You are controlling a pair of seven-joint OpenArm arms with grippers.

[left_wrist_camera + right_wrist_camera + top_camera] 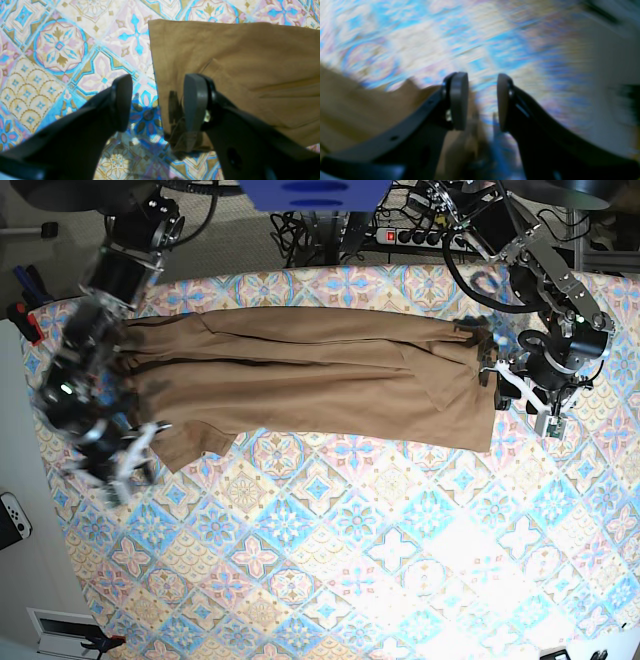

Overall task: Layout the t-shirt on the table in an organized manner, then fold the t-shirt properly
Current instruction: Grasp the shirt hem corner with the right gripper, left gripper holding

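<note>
Motion blur smears everything on the left of the base view, where the right gripper [128,452] hangs at the shirt's [320,385] near-left corner. Its own wrist camera shows the pads [459,100] standing apart with only blurred table between them, nothing pinched; tan cloth lies just beside and below the left pad.

Moving across: the shirt lies stretched lengthwise along the far half of the table [330,560], already doubled lengthwise into a long band, a seam running down its middle. One loose flap at the near-left sticks out past the band's lower edge, so the shape is not yet clean.

Over on the right, the left gripper [522,394] sits at the shirt's right end. Its wrist view shows it about half open, one finger over bare tablecloth [60,50], the other over the brown cloth [237,55], straddling the shirt's edge. Nothing is gripped there either.

So, by my reading, this is between folds: the lengthwise fold looks done and both arms appear to be free of the cloth. The next move probably calls for tidying that stray left flap, then each gripper taking a corner at one end, low enough to catch all layers together, and carrying that end across toward the other. Grabbing only the top layer would pull the band apart.
</note>
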